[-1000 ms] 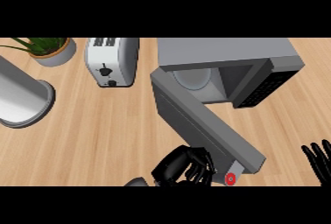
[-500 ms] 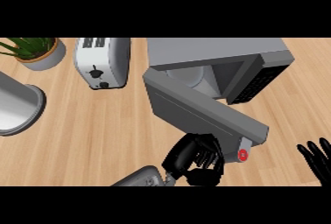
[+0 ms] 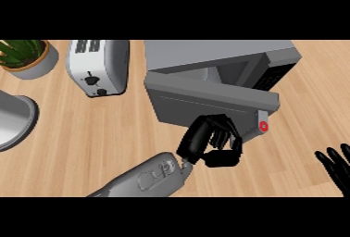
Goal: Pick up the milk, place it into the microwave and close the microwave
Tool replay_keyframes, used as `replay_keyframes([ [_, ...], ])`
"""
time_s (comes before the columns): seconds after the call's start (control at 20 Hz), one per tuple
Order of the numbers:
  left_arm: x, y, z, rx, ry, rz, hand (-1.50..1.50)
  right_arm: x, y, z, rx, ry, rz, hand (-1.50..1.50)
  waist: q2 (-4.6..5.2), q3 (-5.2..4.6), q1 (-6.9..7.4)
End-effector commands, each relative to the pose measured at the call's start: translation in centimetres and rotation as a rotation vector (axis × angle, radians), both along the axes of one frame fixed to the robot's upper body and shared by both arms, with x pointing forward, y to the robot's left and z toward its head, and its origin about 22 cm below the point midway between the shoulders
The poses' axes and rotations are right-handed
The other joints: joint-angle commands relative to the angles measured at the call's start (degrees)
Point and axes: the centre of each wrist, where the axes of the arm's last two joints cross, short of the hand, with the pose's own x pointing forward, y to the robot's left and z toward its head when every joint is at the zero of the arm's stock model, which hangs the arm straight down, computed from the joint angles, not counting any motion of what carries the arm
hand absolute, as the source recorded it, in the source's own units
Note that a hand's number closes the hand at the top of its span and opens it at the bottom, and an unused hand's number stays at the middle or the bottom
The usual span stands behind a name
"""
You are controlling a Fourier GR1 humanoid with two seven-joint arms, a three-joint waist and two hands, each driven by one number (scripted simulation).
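The grey microwave [image 3: 222,53] stands at the back of the counter, its door [image 3: 205,99] partly swung in and leaving only a narrow gap to the dark cavity [image 3: 236,74]. A red spot [image 3: 264,126] marks the door's near right corner. My left hand [image 3: 205,141] is curled, its fingers resting against the door's outer face near the lower edge. My right hand [image 3: 335,166] rests open at the lower right edge, fingers up. No milk shows anywhere; the door hides most of the cavity.
A white toaster [image 3: 99,67] stands left of the microwave. A potted plant [image 3: 27,55] sits in the far left corner. A large grey round object [image 3: 10,120] lies at the left edge. Wooden counter [image 3: 103,139] stretches in front.
The microwave door has swung from wide open to nearly across the cavity. My left hand has followed it forward and up, staying against the door. The right hand has stayed put.
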Motion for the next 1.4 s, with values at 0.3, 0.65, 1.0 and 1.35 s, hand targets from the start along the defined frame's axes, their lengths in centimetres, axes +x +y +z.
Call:
replay_keyframes([
  [0.3, 4.8, -0.3, 3.0, -0.052, -0.017, 0.107, 1.50, 0.6, 0.6, 2.2, -0.010, 0.003, 0.014, -1.50, 1.23, 0.05, -1.69],
  [0.65, 7.2, 0.3, 3.9, -0.111, -0.007, 0.163, 1.50, 0.4, 0.2, 3.1, -0.004, 0.006, 0.006, -1.50, 1.56, 0.12, -2.46],
  [1.0, 7.6, 0.4, 4.3, -0.182, 0.043, 0.171, 1.50, 0.6, 0.0, 3.9, -0.010, -0.001, 0.008, -1.50, 1.67, 0.15, -3.40],
  [1.35, 8.0, 1.3, 3.2, -0.224, 0.118, 0.233, 1.50, 1.2, 0.0, 4.8, 0.018, -0.030, 0.026, -1.50, 2.49, 0.21, -3.14],
])
